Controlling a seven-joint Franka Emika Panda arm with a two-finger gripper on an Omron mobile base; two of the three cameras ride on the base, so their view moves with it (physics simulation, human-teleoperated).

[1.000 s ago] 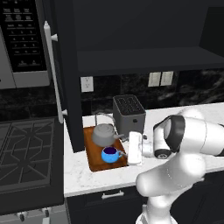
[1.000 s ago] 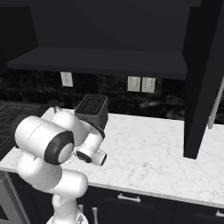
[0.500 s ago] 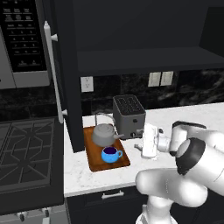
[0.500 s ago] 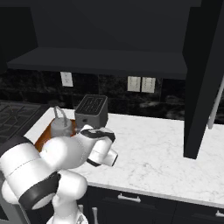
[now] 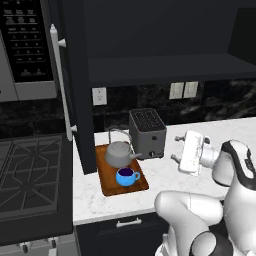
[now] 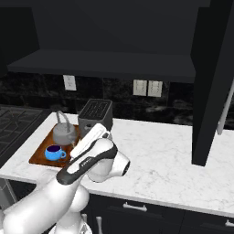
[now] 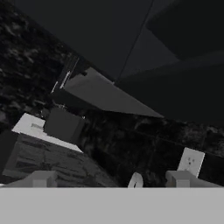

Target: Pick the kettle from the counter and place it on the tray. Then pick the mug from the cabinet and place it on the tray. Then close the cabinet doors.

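The grey kettle (image 5: 119,153) (image 6: 63,133) and the blue mug (image 5: 127,176) (image 6: 55,152) both stand on the reddish-brown tray (image 5: 107,184) (image 6: 38,158), at the left end of the white counter (image 5: 165,177) (image 6: 160,160). My gripper (image 5: 176,148) hangs open and empty over the counter, right of the toaster, with its fingers pointing left. In the hand view its fingertips (image 7: 42,179) stand well apart. Both doors of the dark cabinet (image 5: 165,67) are open: the left door (image 5: 72,85) and the right door (image 6: 212,77).
A dark grey toaster (image 5: 147,133) (image 6: 95,114) stands just right of the tray's back part, close to my hand. A microwave (image 5: 25,45) hangs at the upper left above a stove (image 5: 30,175). Wall outlets (image 5: 182,90) sit on the black backsplash.
My hand has swung right, from above the tray to the far side of the toaster. The kettle and the mug have stayed on the tray.
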